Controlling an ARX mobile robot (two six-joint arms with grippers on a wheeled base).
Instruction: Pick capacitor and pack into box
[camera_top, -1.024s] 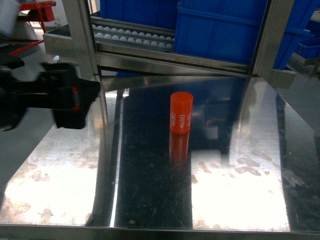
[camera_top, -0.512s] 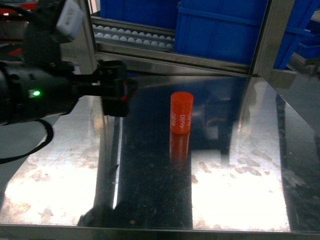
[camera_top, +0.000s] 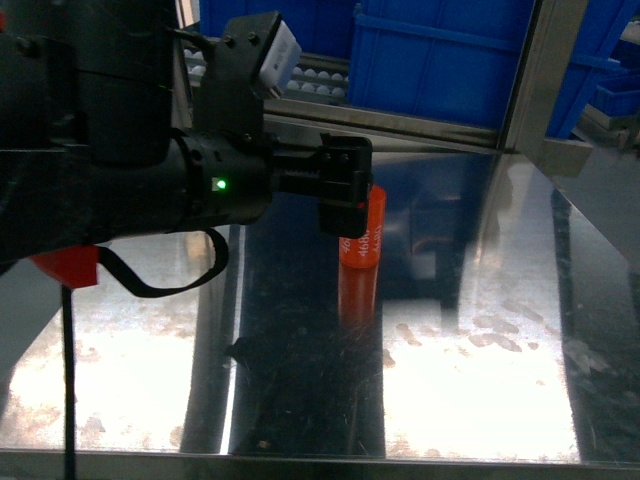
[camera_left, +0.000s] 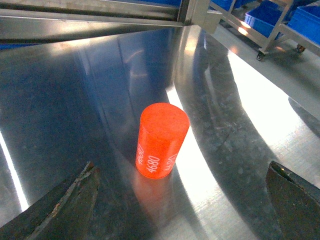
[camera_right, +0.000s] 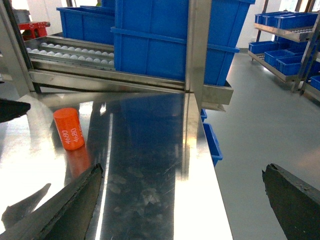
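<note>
The capacitor (camera_top: 366, 246) is an orange cylinder printed 4680, standing upright on the steel table (camera_top: 480, 380). In the head view my left gripper (camera_top: 345, 192) reaches in from the left and covers its top. The left wrist view shows the capacitor (camera_left: 161, 142) just ahead of the left gripper (camera_left: 181, 170), whose jaws are spread wide with nothing between them. My right gripper (camera_right: 182, 171) is open and empty over the table's right side, with the capacitor (camera_right: 69, 129) far off to its left. The box is out of view.
Big blue bins (camera_top: 440, 60) sit on a roller rack (camera_top: 270, 75) behind the table, framed by steel posts (camera_top: 530, 85). The table's right edge (camera_right: 215, 190) drops to the floor, where more blue bins (camera_right: 280, 47) stand on shelves.
My left arm has swept from the left edge rightward across the table, and its gripper now overlaps the capacitor's top in the head view. The capacitor has not moved.
</note>
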